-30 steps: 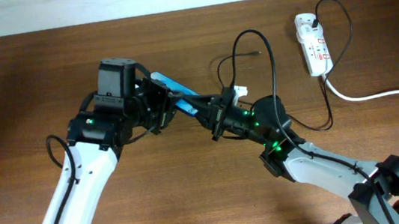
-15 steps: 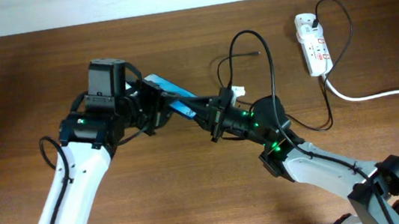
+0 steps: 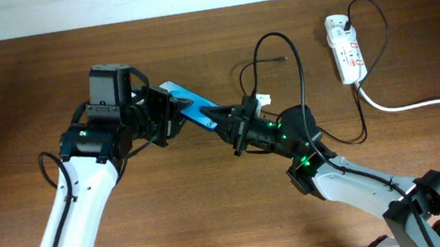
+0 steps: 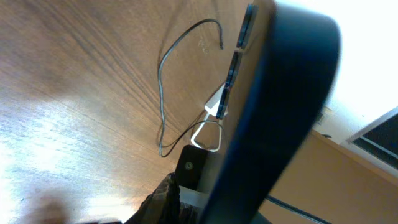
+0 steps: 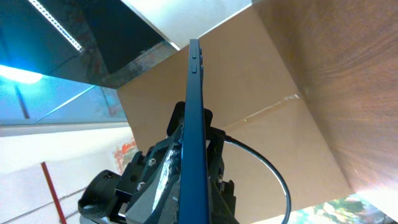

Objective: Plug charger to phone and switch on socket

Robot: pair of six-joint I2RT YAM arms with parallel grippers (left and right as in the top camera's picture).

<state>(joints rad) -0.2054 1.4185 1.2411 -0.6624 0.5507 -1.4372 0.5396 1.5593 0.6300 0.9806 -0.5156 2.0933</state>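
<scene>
The phone [image 3: 187, 104], blue-screened, is held off the table between the two arms. My right gripper [image 3: 227, 125] is shut on its right end; in the right wrist view the phone [image 5: 196, 124] stands edge-on between the jaws [image 5: 198, 186]. My left gripper [image 3: 168, 117] is at the phone's left end. The left wrist view shows the phone's dark edge [image 4: 273, 112] close beside one finger, and the grip is not visible. The charger cable loops behind my right arm with its tip [image 3: 283, 58] free on the table; the tip also shows in the left wrist view [image 4: 221, 45]. The socket [image 3: 345, 47] lies at the back right.
The thick white cord [image 3: 417, 103] runs from the socket to the right edge. The black cable [image 3: 362, 115] trails from the socket past my right arm. A white wall borders the table's far edge.
My left arm has drawn back to the left, and more of the phone's left end now shows. My right gripper has stayed in place on the phone.
</scene>
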